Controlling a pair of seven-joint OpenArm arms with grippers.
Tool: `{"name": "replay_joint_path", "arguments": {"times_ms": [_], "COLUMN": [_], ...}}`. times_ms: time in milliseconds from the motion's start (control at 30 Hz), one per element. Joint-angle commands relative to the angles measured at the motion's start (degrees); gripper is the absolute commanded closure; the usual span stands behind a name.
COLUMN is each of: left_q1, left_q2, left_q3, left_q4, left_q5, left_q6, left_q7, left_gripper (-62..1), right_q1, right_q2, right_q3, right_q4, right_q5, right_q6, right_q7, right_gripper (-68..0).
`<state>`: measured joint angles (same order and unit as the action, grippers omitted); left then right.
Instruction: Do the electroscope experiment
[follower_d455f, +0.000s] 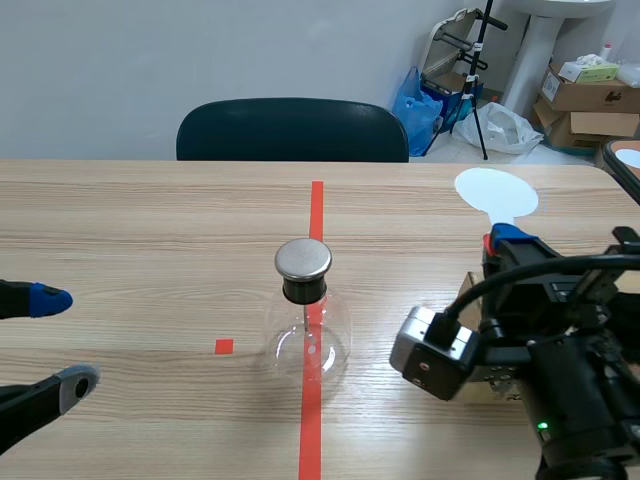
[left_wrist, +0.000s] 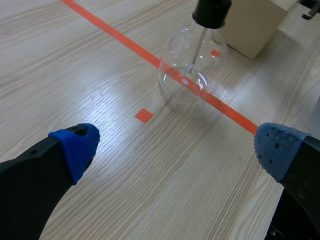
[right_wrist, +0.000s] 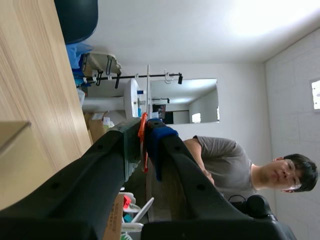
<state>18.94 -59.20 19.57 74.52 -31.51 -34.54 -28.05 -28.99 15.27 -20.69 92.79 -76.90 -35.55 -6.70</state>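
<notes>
Right gripper (follower_d455f: 508, 240), at the right of the frame, is clamped on the red handle of a round white flat paddle (follower_d455f: 496, 192). The clear round-bellied glass electroscope flask (follower_d455f: 306, 338), topped by a grey metal disc cap (follower_d455f: 303, 259), stands at centre on the orange-red tape line. Left gripper (follower_d455f: 65, 340) sits wide open at lower left, so a paddle swung in too low would likely knock the cap and tip the unsteadied flask.

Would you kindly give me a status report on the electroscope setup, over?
Left gripper open, electroscope ahead, untouched. Right gripper shut on white paddle, apart from the electroscope. Cardboard box by right arm.
</notes>
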Motion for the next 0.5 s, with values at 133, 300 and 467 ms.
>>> {"name": "replay_joint_path", "arguments": {"times_ms": [133, 300, 467], "left_q1": [-8.5, -15.8, -22.4], "left_q2": [2.7, 8.7, 16.0], "left_q3": [8.4, 15.1, 19.2], "left_q4": [-0.2, -4.2, -11.8], "left_q5": [8.1, 16.9, 19.3], "left_q6": [-0.8, -0.8, -0.8], "left_q7": [-4.6, -3.8, -3.4], "left_gripper": [-62.3, -62.3, -62.3], "right_q1": [2.9, 4.0, 5.0], "right_q2": [0.6, 0.5, 0.4], "right_q3": [-3.5, -5.8, -7.5], "right_q4": [-1.0, -2.8, -4.8], "right_q5": [-2.8, -5.6, -6.1], "right_q6": [-0.3, -0.4, -0.3], "right_q7": [-2.9, -4.0, -4.4], "right_gripper": [-1.1, -1.1, -1.1]}}
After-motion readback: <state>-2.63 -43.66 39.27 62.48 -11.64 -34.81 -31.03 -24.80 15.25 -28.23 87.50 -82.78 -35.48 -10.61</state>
